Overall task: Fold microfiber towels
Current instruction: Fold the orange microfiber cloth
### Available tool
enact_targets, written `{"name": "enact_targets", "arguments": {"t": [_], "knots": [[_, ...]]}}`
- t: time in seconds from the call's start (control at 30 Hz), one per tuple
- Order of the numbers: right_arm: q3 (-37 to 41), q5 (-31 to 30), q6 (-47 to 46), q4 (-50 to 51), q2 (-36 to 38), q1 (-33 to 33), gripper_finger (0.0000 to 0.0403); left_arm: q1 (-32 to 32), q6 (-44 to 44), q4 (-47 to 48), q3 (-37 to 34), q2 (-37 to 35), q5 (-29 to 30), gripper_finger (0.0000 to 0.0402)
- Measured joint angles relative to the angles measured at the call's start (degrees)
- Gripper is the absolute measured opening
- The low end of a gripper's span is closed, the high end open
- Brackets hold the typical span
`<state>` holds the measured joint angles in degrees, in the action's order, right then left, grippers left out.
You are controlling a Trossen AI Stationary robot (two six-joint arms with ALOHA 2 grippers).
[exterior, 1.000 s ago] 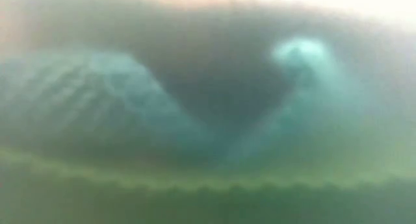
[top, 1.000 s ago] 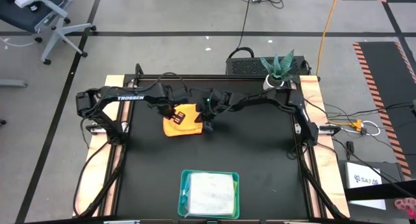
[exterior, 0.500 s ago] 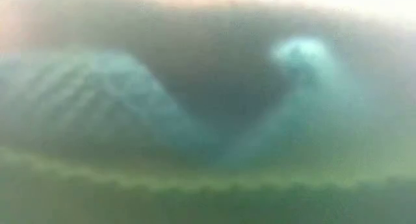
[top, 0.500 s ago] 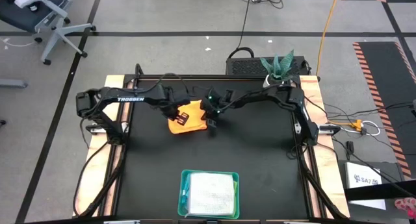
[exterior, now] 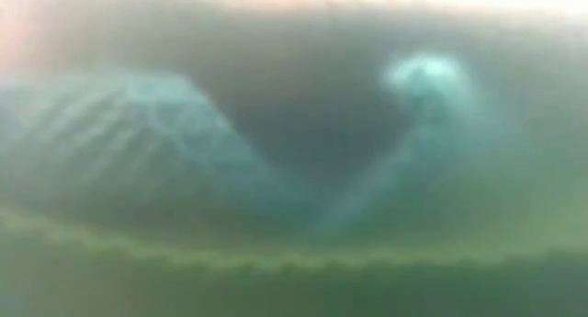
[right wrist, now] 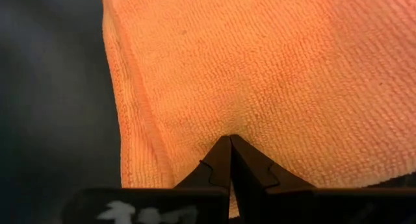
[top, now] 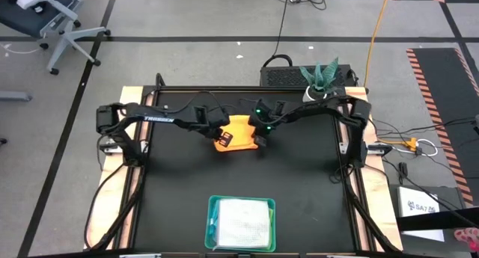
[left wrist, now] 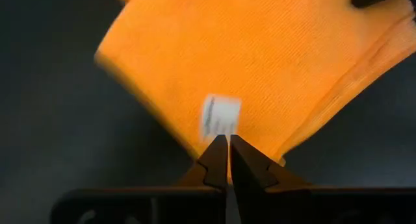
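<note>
Both arms have carried the yellow-orange microfiber towel (top: pixel 238 132) sideways since a second ago, from left of centre to about the middle of the far half of the black table top (top: pixel 299 191). It also looks narrower now, more bunched between the two wrists.

Left gripper (left wrist: pixel 227 160) has its fingers pressed together on a corner of the cloth, right under the little white care label (left wrist: pixel 221 115). Right gripper (right wrist: pixel 229 154) is doing the same on the opposite edge, fingers closed tight with fabric puckering where they meet. So the towel hangs or drags between two pinches, well away from the teal rectangular plastic tray (top: pixel 213 206) at the near edge, which already has a pale grey-white towel (top: pixel 242 223) lying in it. Low view is just a blur, no help there.

My read: they're mid-fold, moving the held edge across. To do it well I'd keep both pinches level and moving together so the edge stays straight, lay it flush on the far edge, and not release until the corners line up.
</note>
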<state>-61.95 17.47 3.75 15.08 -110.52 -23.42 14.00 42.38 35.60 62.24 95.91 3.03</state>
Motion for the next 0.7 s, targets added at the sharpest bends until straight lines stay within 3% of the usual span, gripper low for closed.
{"name": "enact_targets", "arguments": {"t": [0.37, 0.47, 0.7], "knots": [[16.19, -3.07, -7.34, -7.15, 14.61, -2.51, 0.0, 0.0, -1.3, -23.11, 0.02, 10.13, -8.36, 0.0019], [17.7, -3.25, -7.74, -7.39, 15.86, -2.82, 0.0, -0.02, -1.57, -22.27, 0.01, 11.37, -9.23, 0.0019], [18.31, -2.7, -7.53, -8.11, 15.95, -2.83, 0.0, 0.0, -2.99, -9.69, 0.12, 10.25, -8.97, 0.0018]]}}
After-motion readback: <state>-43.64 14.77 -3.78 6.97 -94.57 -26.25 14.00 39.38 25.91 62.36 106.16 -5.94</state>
